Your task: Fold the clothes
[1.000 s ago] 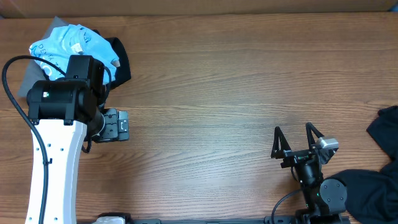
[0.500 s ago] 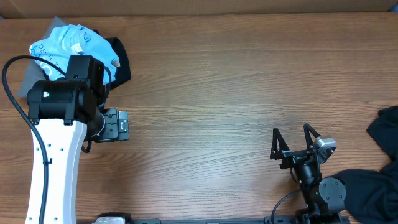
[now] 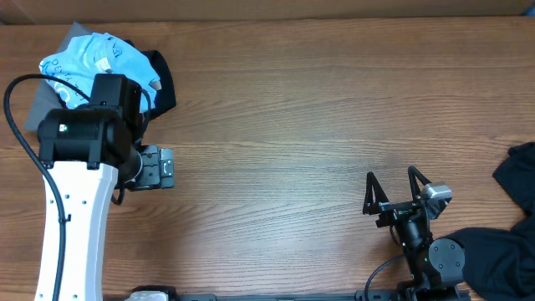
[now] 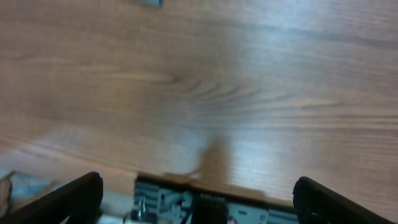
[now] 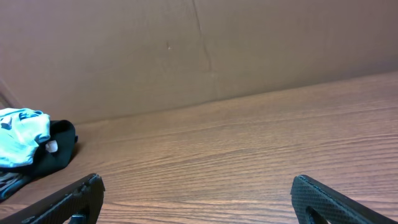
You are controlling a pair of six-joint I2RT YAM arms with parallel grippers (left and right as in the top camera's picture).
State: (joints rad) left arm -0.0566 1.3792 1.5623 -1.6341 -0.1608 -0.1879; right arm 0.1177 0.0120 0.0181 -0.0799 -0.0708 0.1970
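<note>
Far left: the clothes sat as one crumpled heap. The light blue T-shirt [image 3: 88,52] lay on top, a black garment [image 3: 160,82] touched its right edge, and a grey piece [image 3: 43,107] showed under its left edge. The heap was bunched, so no long axis could be read from it.

Left gripper [image 4: 198,182]: fingers spread wide, nothing between them. Its own camera showed bare table [image 3: 292,109] and equipment beyond its edge, so the heap lay outside the span of the fingers. From overhead the left arm's housing stood just beside the heap and overlapped its near edge. The gripper itself showed just to the right of that housing.

Right gripper [image 3: 391,176]: also spread wide and empty, well above the wood. The heap lay far ahead of it and off to its left, well apart. More dark cloth [image 3: 520,180] lay to its right at the table edge.

Judgement: folding had not begun. The left arm was much nearer the blue shirt, so the first pick would fall to it. The shirt needs drawing out of the heap toward the open middle, where both arms can spread it flat.
</note>
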